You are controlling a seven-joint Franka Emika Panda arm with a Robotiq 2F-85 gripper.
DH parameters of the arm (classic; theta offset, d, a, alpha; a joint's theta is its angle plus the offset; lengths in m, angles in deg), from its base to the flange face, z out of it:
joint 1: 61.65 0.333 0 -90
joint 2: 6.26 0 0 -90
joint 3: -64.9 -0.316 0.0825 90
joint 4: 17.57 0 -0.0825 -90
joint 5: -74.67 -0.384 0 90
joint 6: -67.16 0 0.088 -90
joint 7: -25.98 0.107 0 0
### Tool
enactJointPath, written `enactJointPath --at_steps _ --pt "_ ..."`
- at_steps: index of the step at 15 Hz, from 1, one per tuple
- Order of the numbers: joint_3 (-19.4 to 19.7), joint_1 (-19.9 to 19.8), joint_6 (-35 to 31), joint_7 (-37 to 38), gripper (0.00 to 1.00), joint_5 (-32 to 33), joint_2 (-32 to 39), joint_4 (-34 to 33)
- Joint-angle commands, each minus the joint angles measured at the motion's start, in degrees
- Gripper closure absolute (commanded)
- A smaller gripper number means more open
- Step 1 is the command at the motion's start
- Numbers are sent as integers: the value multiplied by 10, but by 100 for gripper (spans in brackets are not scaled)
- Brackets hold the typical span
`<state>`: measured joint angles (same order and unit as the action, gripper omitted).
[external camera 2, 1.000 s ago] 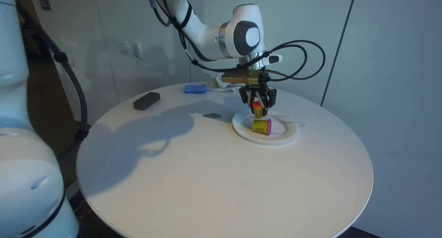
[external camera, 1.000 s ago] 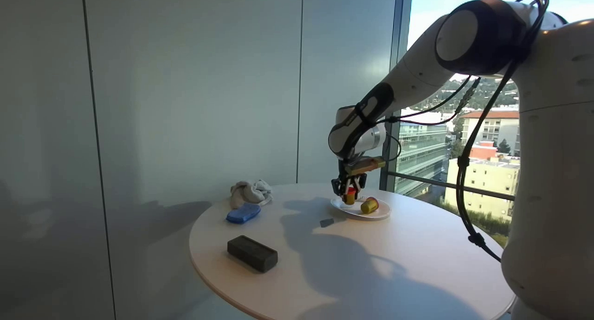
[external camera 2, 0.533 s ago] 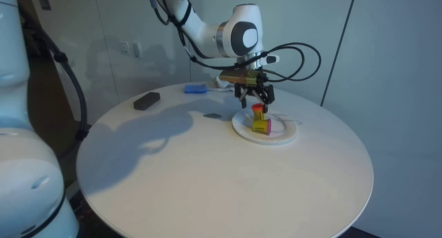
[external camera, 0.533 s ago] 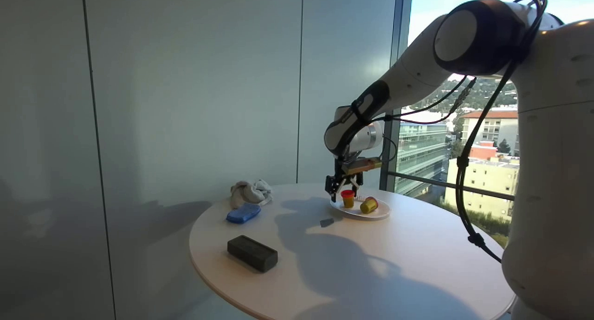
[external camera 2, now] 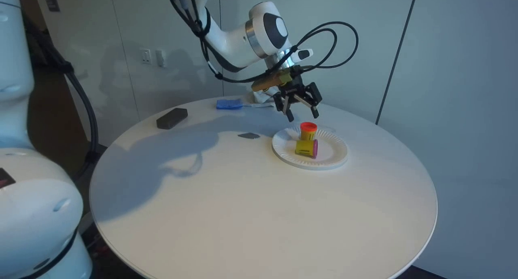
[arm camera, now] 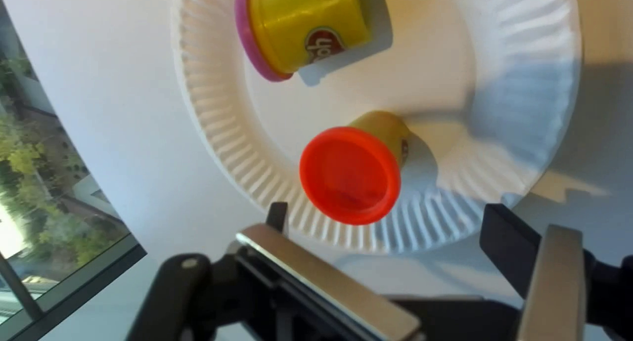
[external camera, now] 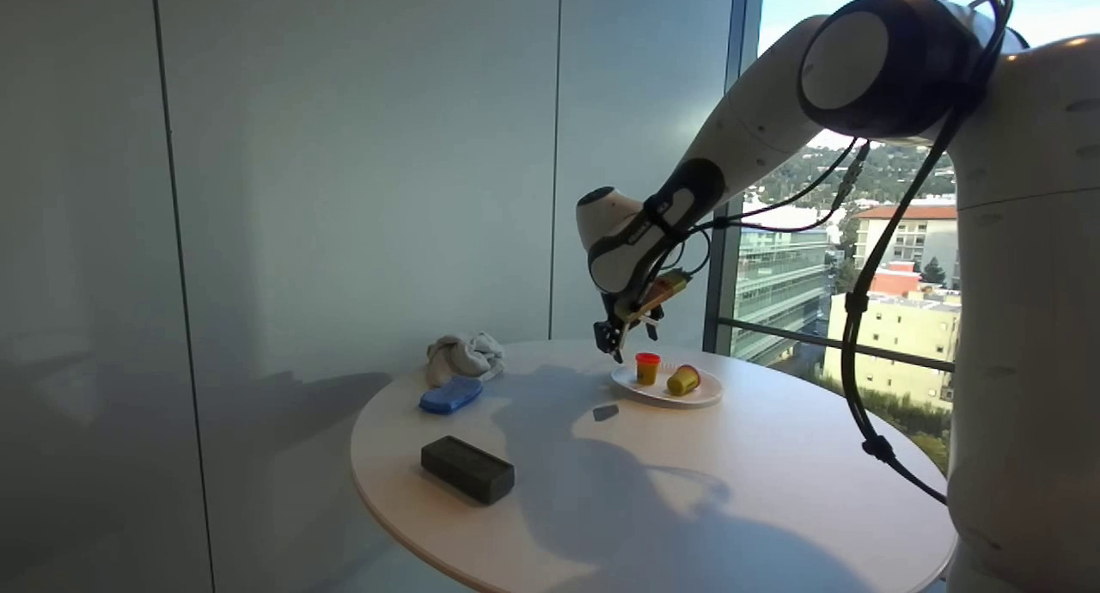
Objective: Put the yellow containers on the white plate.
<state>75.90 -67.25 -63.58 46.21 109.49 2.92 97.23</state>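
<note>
Both yellow containers rest on the white plate. The red-lidded container stands upright near the plate's rim; in an exterior view the same red-lidded container shows just behind the other. That other, a yellow container with a pink-purple lid, lies on its side, and in an exterior view this lying container is beside the upright one. My gripper is open, its fingers wide apart and nothing between them. In an exterior view the gripper hangs tilted above the plate's far edge, apart from both containers.
On the round white table are a dark block, a blue item, a crumpled cloth and a small flat grey piece near the plate. A wall stands behind the table, and a window is beside it.
My gripper has opened and let go of the red-lidded container, which now stands on the plate. The gripper has risen, backed away and tilted. The lying container has not moved.
</note>
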Motion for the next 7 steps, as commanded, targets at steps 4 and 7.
enactJointPath --at_steps 4,7 --pt "-54 52 6 49 0 95 -44 10" --pt "-60 52 27 64 0 104 -22 -7"
